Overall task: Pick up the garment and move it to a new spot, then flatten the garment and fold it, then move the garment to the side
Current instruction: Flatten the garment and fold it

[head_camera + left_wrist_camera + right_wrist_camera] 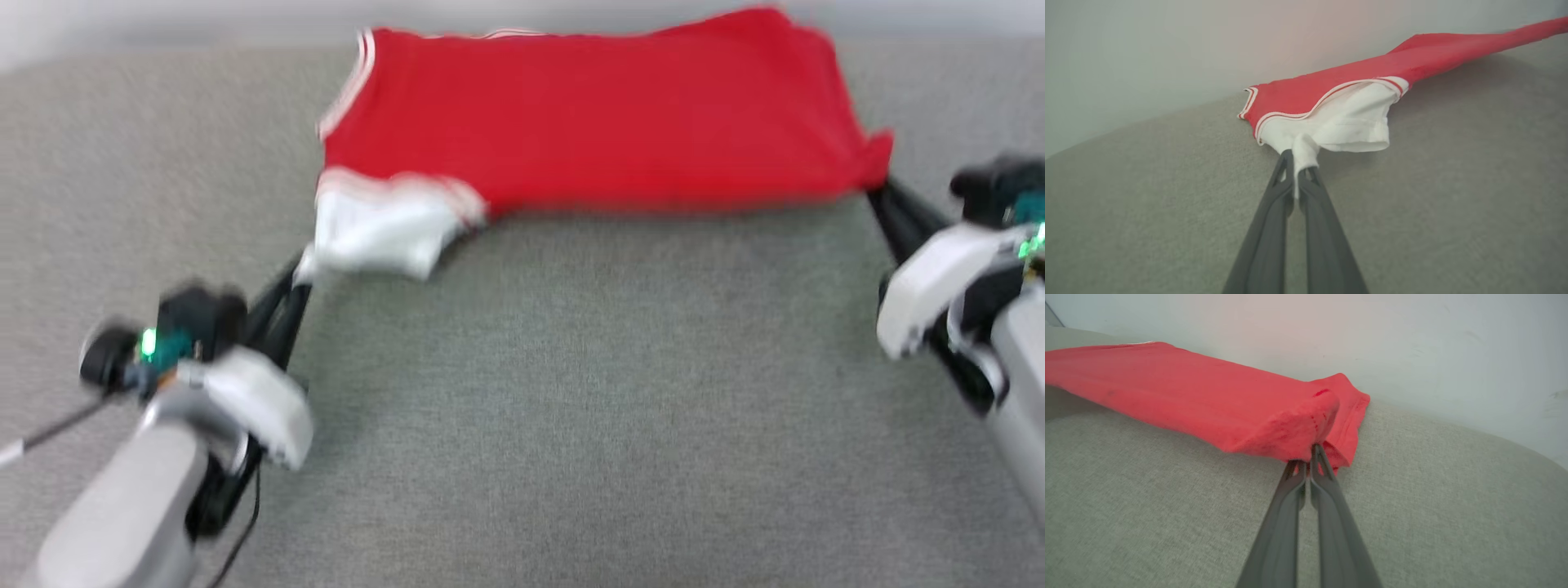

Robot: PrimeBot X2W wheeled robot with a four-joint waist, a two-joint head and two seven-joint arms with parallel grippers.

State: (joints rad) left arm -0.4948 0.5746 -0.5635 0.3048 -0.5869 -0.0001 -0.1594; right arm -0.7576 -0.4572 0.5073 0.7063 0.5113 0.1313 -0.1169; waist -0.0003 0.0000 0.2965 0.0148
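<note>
The red garment is stretched wide between my two grippers at the far side of the grey surface, its near edge lifted. My left gripper is shut on the white sleeve at the garment's near left corner; the left wrist view shows the white sleeve bunched between the closed fingers of that gripper. My right gripper is shut on the garment's red near right corner; its fingers pinch the red cloth in the right wrist view. The lettering is hidden.
A grey fabric surface spreads under and in front of the garment. A pale wall stands right behind the garment's far edge. A thin cable trails from my left wrist.
</note>
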